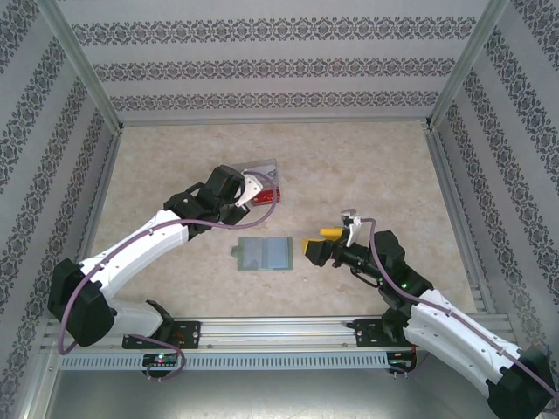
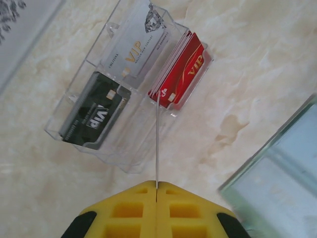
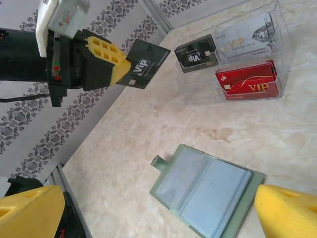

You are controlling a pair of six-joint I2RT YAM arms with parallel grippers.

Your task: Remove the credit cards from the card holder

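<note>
Near edge: a metal rail [image 1: 288, 330] carries both arm bases.

Right gripper [image 1: 320, 242] is raised off the table, just right of the card holder. Its yellow fingers [image 3: 290, 213] are spread wide with nothing between them.

Card holder [image 1: 265, 253] lies open and flat near the middle of the table, between the two grippers and touching neither. It has a soft grey-green border and two blue-grey pocket panels side by side. A small tab [image 3: 157, 161] sticks out of the edge away from the right gripper.

Farther in, the left gripper [image 3: 121, 74] is raised off the table, fingers pressed together on one end of a dark card [image 3: 144, 64]. The card is marked VIP and tilted. From the left wrist it shows edge-on as a thin line.

Beyond it stands a clear box [image 2: 124, 163] on the table. In separate compartments it holds a black card [image 2: 94, 116], a silver card [image 2: 136, 44] and a stack of red cards [image 2: 181, 69], all marked VIP.

Table [image 1: 376, 166]: pale beige marbled surface with a faint brownish stain between box and holder.

Walls [image 1: 279, 65]: white paper with grey damask bands, aluminium frame posts [image 1: 83, 74] at the corners.
</note>
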